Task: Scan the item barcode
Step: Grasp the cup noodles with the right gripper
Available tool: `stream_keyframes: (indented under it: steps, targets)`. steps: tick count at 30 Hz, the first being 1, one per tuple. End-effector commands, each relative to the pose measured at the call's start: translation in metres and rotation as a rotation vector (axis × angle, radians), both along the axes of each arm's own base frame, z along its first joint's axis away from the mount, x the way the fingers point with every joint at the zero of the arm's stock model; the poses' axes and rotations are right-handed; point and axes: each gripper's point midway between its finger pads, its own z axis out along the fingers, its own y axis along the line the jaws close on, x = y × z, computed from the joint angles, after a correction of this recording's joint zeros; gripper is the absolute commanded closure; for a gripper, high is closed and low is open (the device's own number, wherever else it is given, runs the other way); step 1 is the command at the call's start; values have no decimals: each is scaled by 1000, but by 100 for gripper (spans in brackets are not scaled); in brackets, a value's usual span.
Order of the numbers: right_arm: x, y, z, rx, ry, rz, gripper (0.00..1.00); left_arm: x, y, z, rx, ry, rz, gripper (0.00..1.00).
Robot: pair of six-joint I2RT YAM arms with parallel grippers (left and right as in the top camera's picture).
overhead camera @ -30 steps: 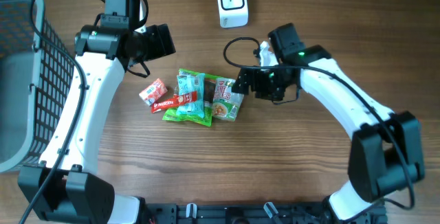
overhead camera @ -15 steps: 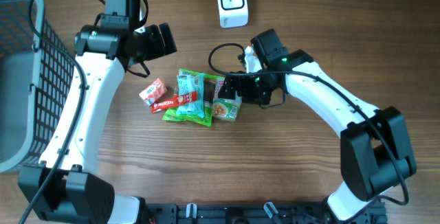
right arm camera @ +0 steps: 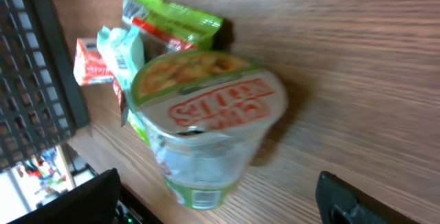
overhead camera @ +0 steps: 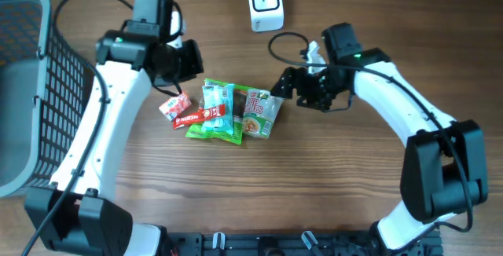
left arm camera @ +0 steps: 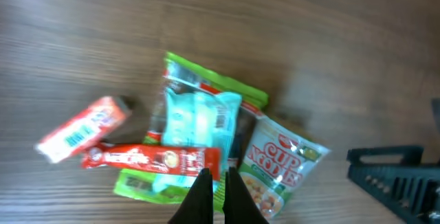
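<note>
Item: Cup Noodles cup lies on its side on the desk, touching the right end of the snack packets | Axis: roughly in line with the right fingers; top nearest | Right fingers: apart, empty, just beside the cup; nearer arm | Left fingers: together, empty

I saw a brown wood-grain table filling every view, evenly lit, with soft shadows and a pale sheen toward its far edge. At its left edge stood a dark wire basket with a grey lining
</note>
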Motion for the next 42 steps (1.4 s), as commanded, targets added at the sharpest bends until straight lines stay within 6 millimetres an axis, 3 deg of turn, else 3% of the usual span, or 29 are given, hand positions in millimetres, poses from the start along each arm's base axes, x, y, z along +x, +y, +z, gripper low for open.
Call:
stream_keyframes:
  steps: [1, 5, 9, 13, 17, 20, 22, 23, 29, 34, 42]
  targets:
    - [-6, -9, 11, 27, -26, 42, 3, -22, -40, -37, -31, 99, -117, 95]
    - [-25, 1, -1, 14, 18, 78, 6, -22, -55, -56, 3, 115, -153, 94]
    - [-37, 27, -13, 20, -20, 145, 7, -7, -46, -53, -17, 81, -97, 87]
    - [-30, 40, -31, -50, -68, 79, 5, -2, -30, -53, -19, 89, -49, 86]
    - [-15, 55, -38, -25, -164, 24, 4, -5, -28, -55, -12, 101, -54, 81]
    - [-14, 59, -38, -7, -184, 16, 14, -6, -28, -55, -11, 104, -54, 80]
    - [-11, 61, -35, 1, -200, 16, 27, -6, -28, -55, -11, 104, -54, 79]
    - [-10, 61, -33, 5, -209, 15, 37, -6, -28, -55, -11, 104, -54, 79]
    - [-3, 54, -9, -24, -311, 19, 39, -6, -27, -55, -8, 103, -52, 76]
    - [-2, 26, 3, -168, -373, -23, 41, -6, -27, -55, -8, 103, -52, 75]
    - [-32, -88, -3, -756, -323, -127, 41, -5, -27, -55, -8, 102, -52, 75]
